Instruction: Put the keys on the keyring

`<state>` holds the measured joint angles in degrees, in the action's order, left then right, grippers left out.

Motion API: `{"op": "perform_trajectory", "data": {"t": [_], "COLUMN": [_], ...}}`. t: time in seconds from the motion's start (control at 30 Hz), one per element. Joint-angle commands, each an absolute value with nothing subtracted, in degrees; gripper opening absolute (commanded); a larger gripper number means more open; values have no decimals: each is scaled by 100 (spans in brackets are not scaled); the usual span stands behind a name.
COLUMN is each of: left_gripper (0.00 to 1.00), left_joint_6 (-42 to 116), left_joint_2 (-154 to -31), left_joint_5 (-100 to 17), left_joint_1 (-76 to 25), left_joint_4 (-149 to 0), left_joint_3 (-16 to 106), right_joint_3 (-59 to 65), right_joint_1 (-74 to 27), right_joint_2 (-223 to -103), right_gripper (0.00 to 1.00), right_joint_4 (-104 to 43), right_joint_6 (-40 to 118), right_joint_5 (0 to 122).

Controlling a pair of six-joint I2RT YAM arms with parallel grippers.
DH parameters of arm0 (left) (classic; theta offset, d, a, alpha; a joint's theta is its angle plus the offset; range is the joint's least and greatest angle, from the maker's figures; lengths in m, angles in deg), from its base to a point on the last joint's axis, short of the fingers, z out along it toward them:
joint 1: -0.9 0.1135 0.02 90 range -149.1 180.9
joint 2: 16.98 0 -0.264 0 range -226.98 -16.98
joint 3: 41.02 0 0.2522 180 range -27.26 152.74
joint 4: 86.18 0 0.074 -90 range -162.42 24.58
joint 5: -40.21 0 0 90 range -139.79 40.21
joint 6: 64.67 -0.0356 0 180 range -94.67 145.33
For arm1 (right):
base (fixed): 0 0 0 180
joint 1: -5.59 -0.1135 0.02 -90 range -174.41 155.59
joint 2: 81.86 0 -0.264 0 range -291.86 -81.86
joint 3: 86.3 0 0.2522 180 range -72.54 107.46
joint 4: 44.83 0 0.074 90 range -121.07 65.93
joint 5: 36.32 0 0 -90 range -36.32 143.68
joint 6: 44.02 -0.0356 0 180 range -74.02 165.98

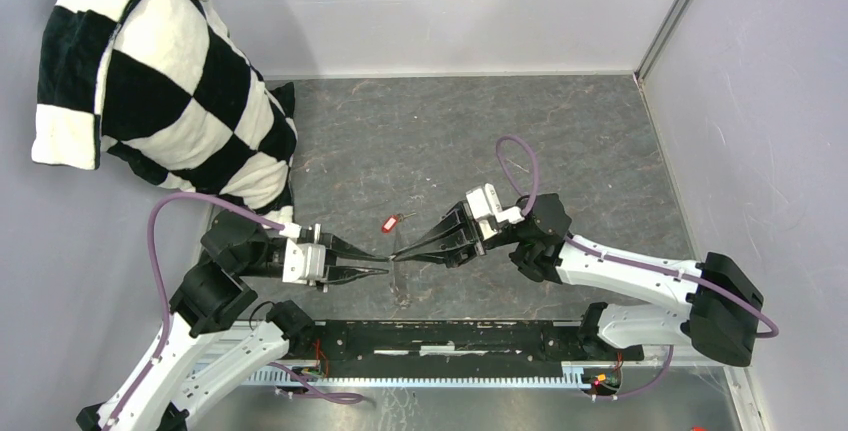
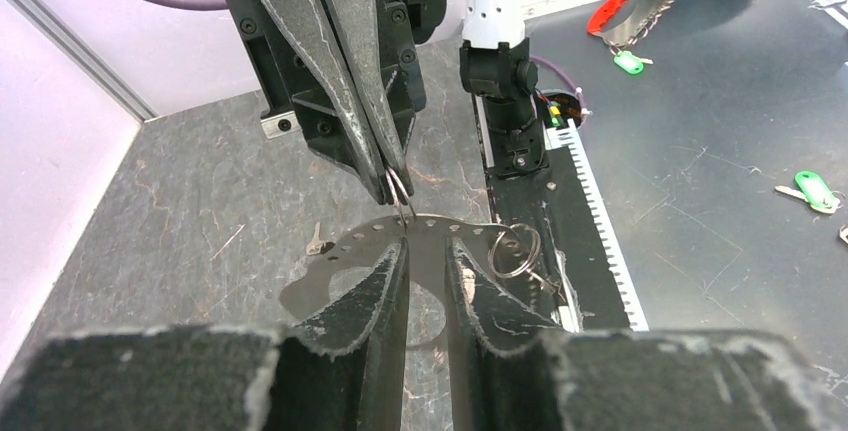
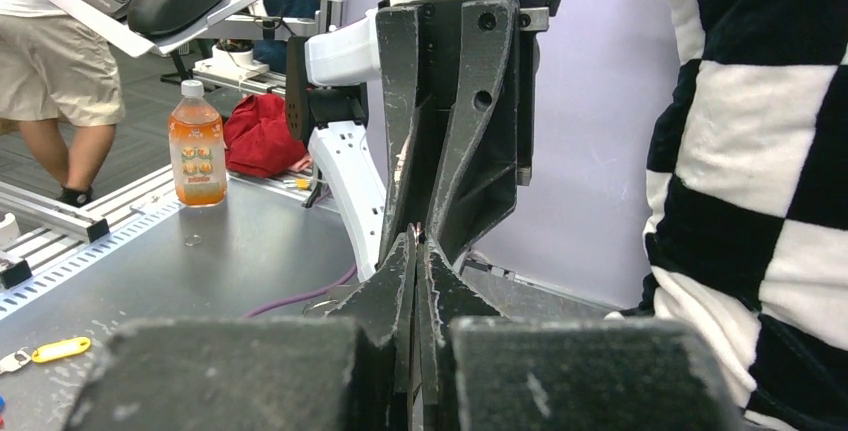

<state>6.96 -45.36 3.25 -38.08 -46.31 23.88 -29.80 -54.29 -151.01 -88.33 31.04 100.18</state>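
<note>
Keyring [image 2: 372, 241] is caught at its top edge by your right gripper [image 2: 395, 179]. That gripper's two fingers are pressed tight together on a thin wire loop, and the silvery, crescent-shaped body of the keyring, with a row of small holes along its rim, spreads out just below those tips.

Your left gripper [image 2: 428, 251] meets the right one almost tip to tip from the opposite side. Its fingers stand a narrow gap apart and clamp on nothing you can see. Their tips sit right at the holed rim, directly under the right gripper's tips.

A small split ring [image 2: 515, 251] hangs on the rim of the keyring, just beside the left gripper on the side toward the arm bases. On the other side of that gripper, a small silver key blade [image 2: 318, 241] lies on the desk [image 1: 560, 131]. You cannot tell from the left wrist view which head it carries.

From above, the red-tagged key [image 1: 393, 221] lies flat on the desk just beyond the two meeting gripper tips, on the side away from the arm bases, and neither gripper touches it.
</note>
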Motion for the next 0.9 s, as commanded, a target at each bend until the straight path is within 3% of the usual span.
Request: {"op": "perform_trajectory", "data": {"t": [0.0,0.27,0.6,0.67,0.87], "left_gripper": [26,31,2,2,2], "left_joint_6": [991,1074,923,853,63], "left_joint_2": [-4520,-4588,-4599,-4599,-4599], "left_joint_5": [216,74,-549,-635,-656], "left_joint_1": [-3812,-3812,-3813,-3812,-3812], "left_joint_4": [-4899,-5007,-5008,-4957,-4296], "left_joint_3": [2351,2345,2293,2314,2381], "right_joint_3": [-3009,-3009,-2911,-2786,-1771], "right_joint_1": [-5407,-5426,-5471,-5466,-5404], "right_joint_2": [-15156,-15172,-15163,-15095,-14807], "right_gripper": [1,1,1,4,29], "right_joint_4": [-9304,-9207,-8707,-8088,-5000], "right_joint_6": [2964,2972,3092,3292,4622], "right_joint_5": [9854,9807,9771,9765,9627]}}
